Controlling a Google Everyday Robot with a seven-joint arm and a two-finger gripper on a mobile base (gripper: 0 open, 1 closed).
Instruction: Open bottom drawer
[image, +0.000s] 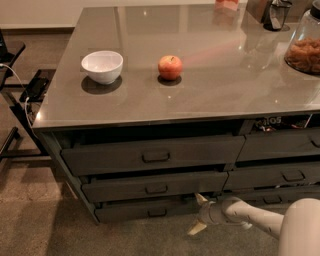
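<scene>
The gripper (198, 214) hangs low with its fingers spread wide and empty. The bottom drawer (131, 212) lies just ahead of its tips, with the handle (157, 212) a little farther along. I would slip one finger behind that loop (it is small), close, then pull straight out.

Grey desk with drawers in a dim carpeted room.
Desk (210, 95) has a glossy grey top with small light spots reflected on it; dark grey drawer fronts (150, 156) stacked below, a wide stack left and a second stack right. Floor (50, 225) is brown-grey carpet. Pale wall (40, 12) strip top left, darker band along its base. Black stand (36, 84) just left of desk, white cable (20, 82) draped on it. Tool (198, 215) low at the desk front near the floor, fingers spread.
</scene>
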